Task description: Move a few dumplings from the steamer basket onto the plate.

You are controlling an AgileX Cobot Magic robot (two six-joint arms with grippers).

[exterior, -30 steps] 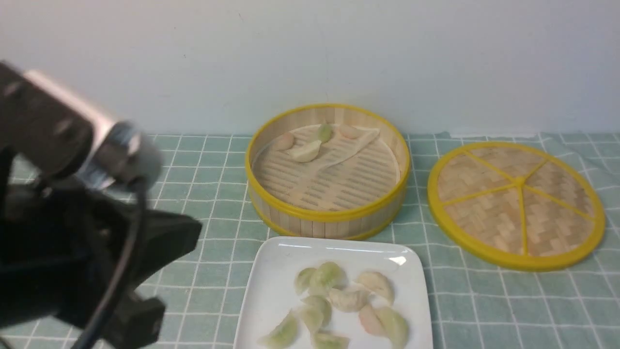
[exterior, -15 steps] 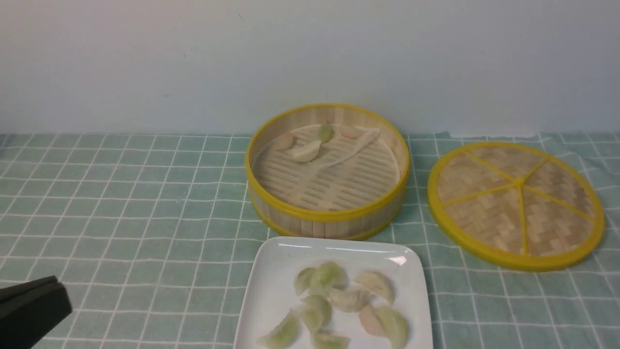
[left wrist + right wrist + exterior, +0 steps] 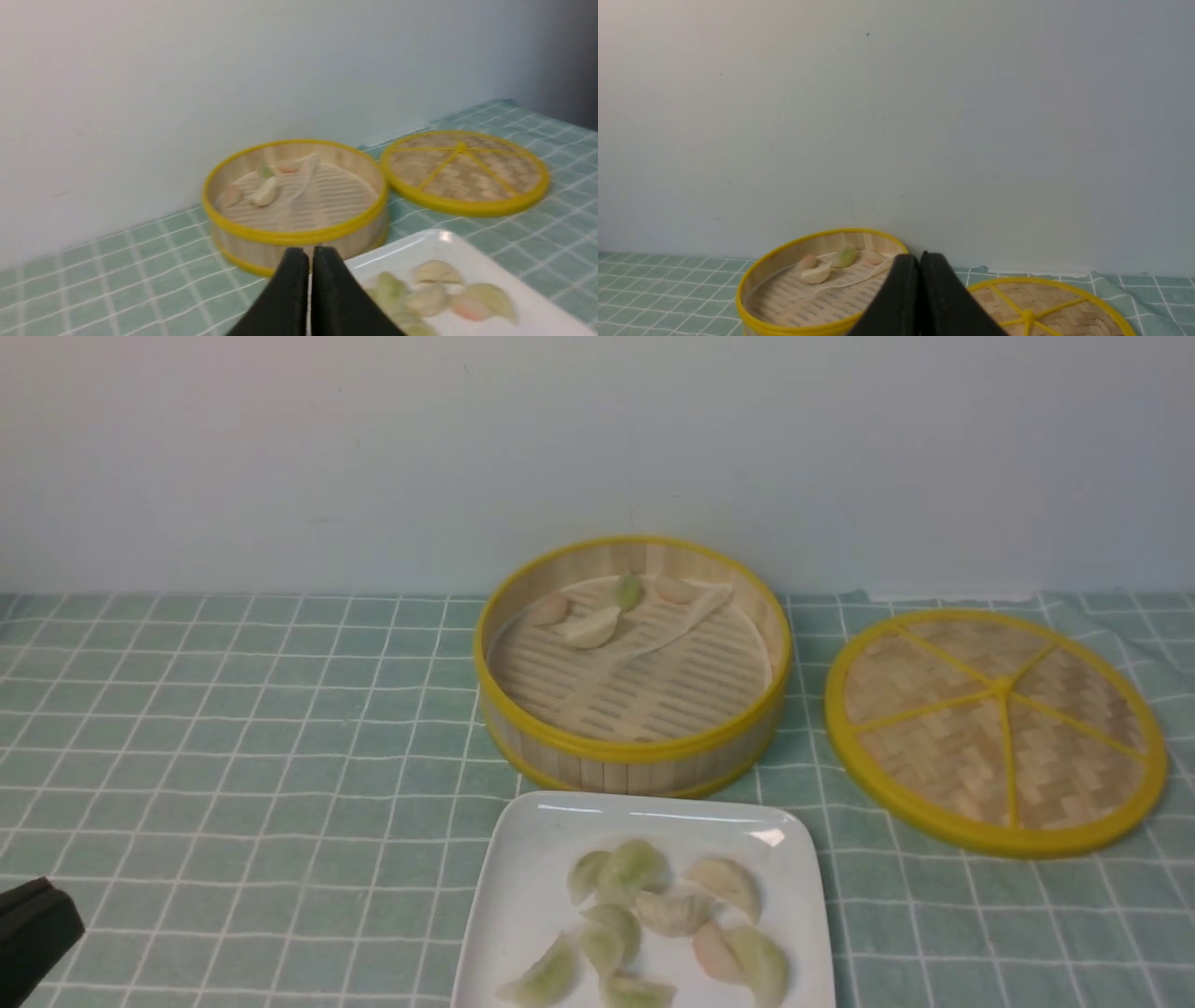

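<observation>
Plainly, we are far along: a cluster of dumplings (image 3: 667, 913) lies on the plate (image 3: 523, 896). The plate sits at the near edge of the surface (image 3: 233, 728), about midway along it and just in front of the steamer basket (image 3: 635, 751). The basket stands toward the far edge, and we count four dumplings in it: two pinkish, one cream and one green. All four are gathered at the far side of its floor, beside a rumpled liner (image 3: 672, 625). The woven lid (image 3: 999, 728) lies flat toward the right edge, apart from the basket.

Our left tool (image 3: 310, 255) is narrowed to a thin slit with nothing between its fingers, and hangs well above the table toward the near-left corner. Our right tool (image 3: 920, 261) is likewise pressed together and empty; the front view does not show it.

Since the task asks only for a few, we judge it done or as good as done. At most, one or two more from the basket could follow.
</observation>
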